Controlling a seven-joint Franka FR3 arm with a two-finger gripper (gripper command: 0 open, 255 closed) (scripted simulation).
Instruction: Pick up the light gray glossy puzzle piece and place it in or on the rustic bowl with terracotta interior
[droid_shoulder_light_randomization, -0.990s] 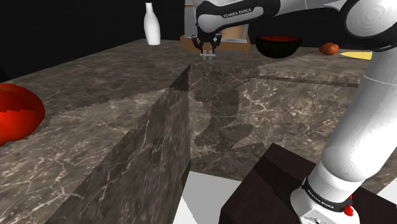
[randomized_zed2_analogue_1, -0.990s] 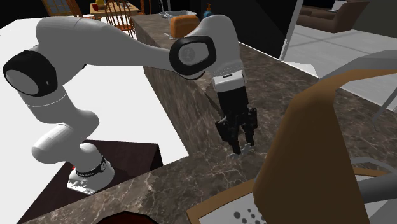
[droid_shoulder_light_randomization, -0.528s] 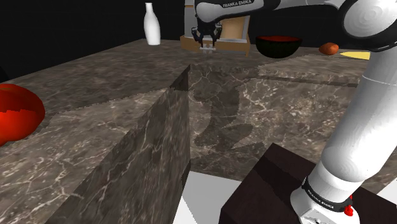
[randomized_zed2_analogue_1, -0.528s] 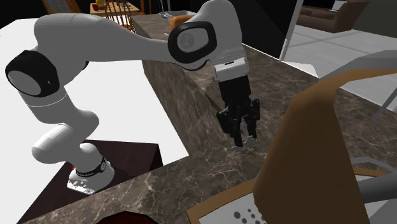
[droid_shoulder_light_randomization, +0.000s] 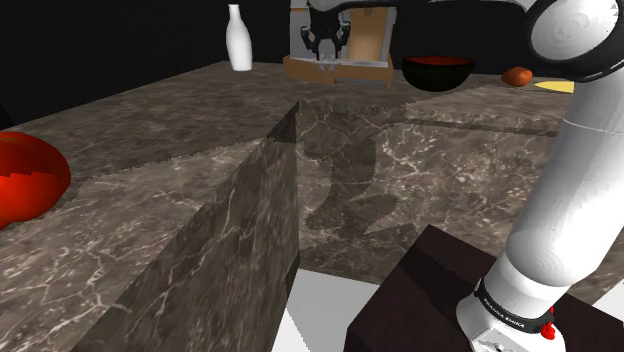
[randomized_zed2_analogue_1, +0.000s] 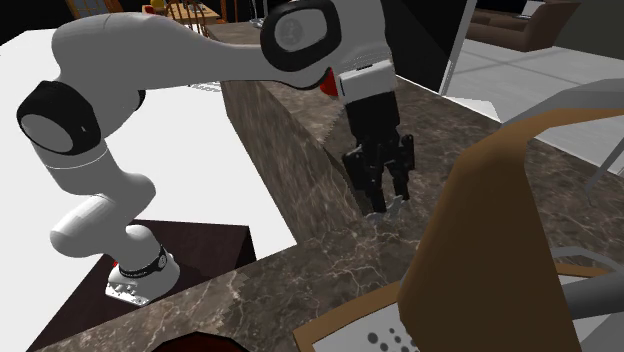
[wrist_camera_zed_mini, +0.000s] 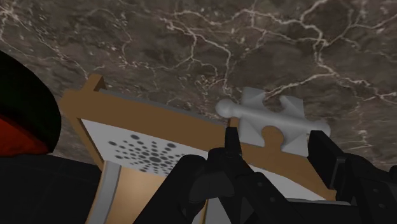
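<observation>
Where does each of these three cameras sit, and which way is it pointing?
Shoulder view: beside the stand, looking over the marble counter toward the bowl; arm and hand show.
Second exterior view: across the counter, facing back at the whole arm and stand.
Wrist view: on the hand, looking down past its fingers at the puzzle piece they clasp.
Shared: shoulder and wrist views both catch the bowl.

The light grey glossy puzzle piece (wrist_camera_zed_mini: 280, 114) is hanging tilted, clasped in the end effector (wrist_camera_zed_mini: 273, 136), above the worktop (droid_shoulder_light_randomization: 180, 125). The dark bowl (droid_shoulder_light_randomization: 437, 73), reddish inside, is sitting upright near the worktop's far edge.
</observation>
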